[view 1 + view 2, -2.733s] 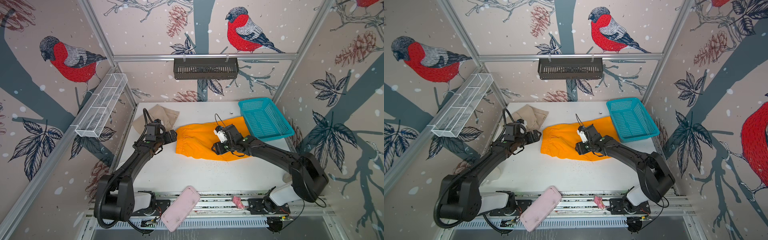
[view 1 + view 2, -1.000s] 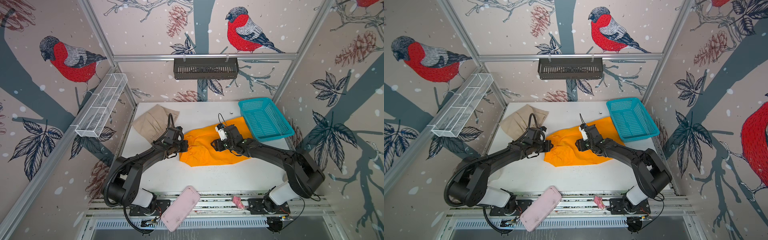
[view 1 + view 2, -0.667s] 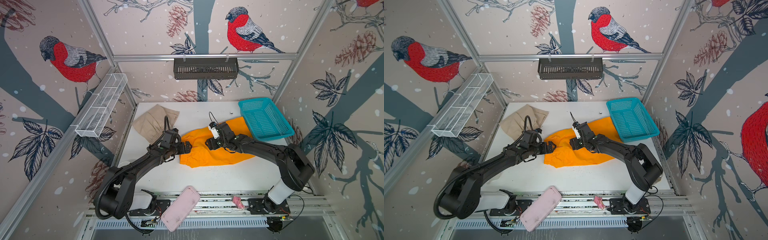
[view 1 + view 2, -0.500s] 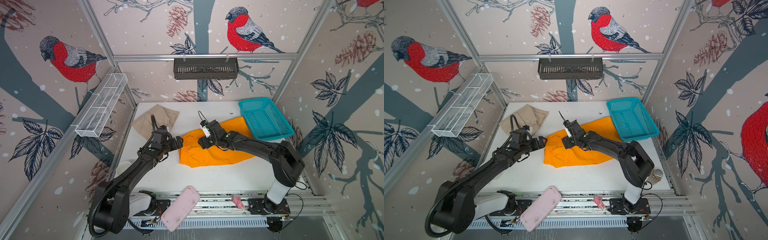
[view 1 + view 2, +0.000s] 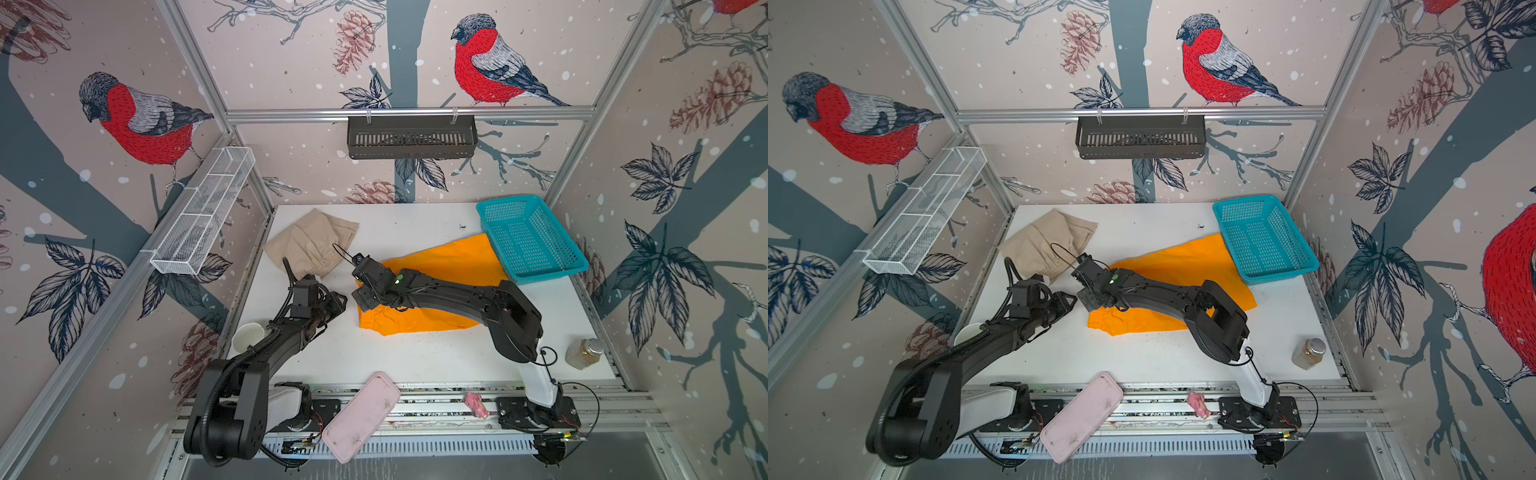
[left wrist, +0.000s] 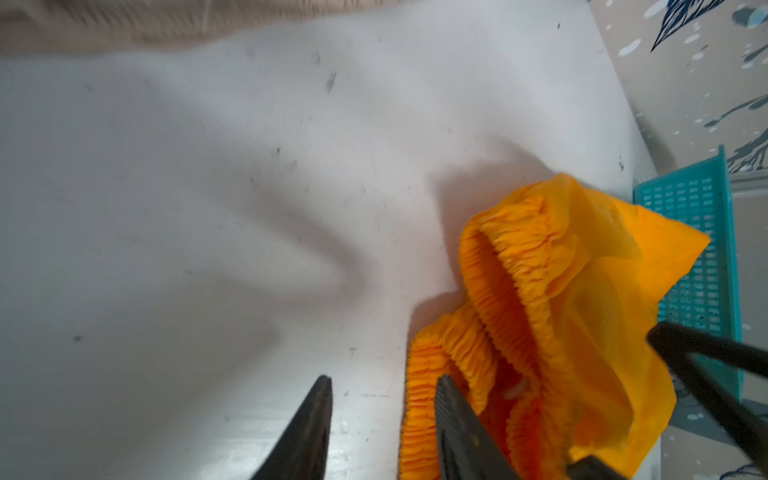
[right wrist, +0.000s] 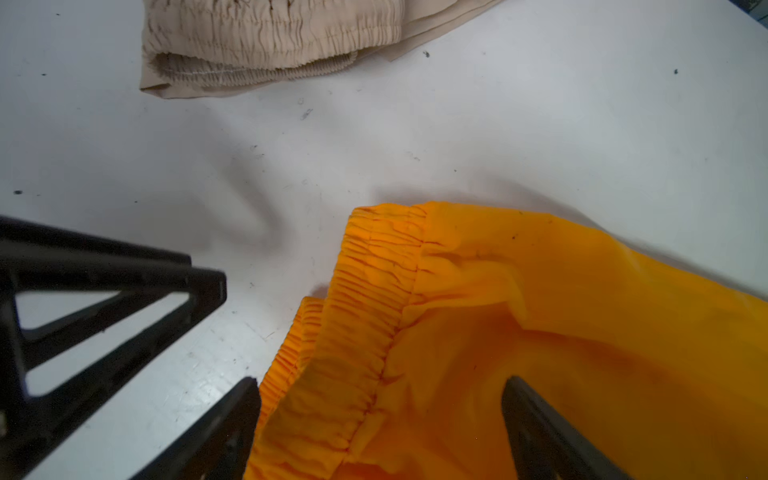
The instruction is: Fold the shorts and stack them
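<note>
One teal basket [image 5: 544, 272] — orange shorts [image 5: 449, 262] alongside

Top views high in front, facing down over whole table [image 5: 415, 357], wrist views close, sharing orange shorts [image 7: 582, 332].

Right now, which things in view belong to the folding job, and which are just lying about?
Job: bright orange cloth shorts; beige cloth shorts.
Lying about: teal plastic mesh basket; white paper cup; small glass jar; flat pink case.
</note>
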`<state>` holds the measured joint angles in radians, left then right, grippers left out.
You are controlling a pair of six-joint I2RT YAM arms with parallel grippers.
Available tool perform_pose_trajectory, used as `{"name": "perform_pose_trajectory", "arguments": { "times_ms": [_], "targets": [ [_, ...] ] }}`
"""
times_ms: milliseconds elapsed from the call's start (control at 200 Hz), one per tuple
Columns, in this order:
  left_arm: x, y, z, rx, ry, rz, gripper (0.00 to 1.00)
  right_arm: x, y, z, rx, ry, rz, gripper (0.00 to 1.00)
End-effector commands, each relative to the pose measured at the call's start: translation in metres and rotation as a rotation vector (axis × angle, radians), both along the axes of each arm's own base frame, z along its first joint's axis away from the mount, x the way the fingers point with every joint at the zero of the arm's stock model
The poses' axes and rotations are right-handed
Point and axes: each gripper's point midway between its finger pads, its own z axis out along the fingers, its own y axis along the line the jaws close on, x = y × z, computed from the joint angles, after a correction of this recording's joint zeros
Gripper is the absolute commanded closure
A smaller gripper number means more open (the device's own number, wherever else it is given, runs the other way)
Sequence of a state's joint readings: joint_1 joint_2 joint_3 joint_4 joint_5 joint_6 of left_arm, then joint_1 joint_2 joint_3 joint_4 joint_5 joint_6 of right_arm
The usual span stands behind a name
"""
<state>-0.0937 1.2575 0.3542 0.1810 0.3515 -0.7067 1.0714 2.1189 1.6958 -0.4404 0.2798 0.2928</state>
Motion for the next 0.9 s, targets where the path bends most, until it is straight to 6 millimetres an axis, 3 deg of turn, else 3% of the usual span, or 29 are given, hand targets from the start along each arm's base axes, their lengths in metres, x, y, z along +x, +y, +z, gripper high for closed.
{"name": "perform_pose_trajectory", "arguments": {
  "times_ms": [0,135,320,450,535,705,895],
  "targets": [
    [0.004,-0.018,0.002,-0.108,-0.048,-0.053,0.61,0.007,-0.006,-0.003,-0.044,-0.026,-0.049,0.08],
    [0.002,-0.033,-0.005,-0.146,-0.041,-0.112,0.65,0.008,-0.001,-0.013,-0.077,-0.011,-0.04,0.11],
    [0.002,-0.049,-0.012,-0.084,-0.018,-0.159,0.6,0.006,0.003,-0.023,-0.074,0.013,-0.028,0.26],
    [-0.002,-0.039,-0.032,-0.006,0.053,-0.147,0.84,0.008,0.003,-0.031,-0.079,0.026,-0.03,0.39],
    [-0.003,-0.035,-0.04,0.026,0.077,-0.149,0.91,0.012,0.004,-0.03,-0.078,0.023,-0.03,0.56],
    [0.003,-0.043,-0.052,-0.004,0.089,-0.171,0.95,0.016,0.006,-0.019,-0.042,0.024,-0.013,0.96],
    [0.009,-0.052,-0.053,-0.058,0.076,-0.184,0.95,0.006,0.011,0.001,0.037,0.043,0.037,0.99]
  ]
}}
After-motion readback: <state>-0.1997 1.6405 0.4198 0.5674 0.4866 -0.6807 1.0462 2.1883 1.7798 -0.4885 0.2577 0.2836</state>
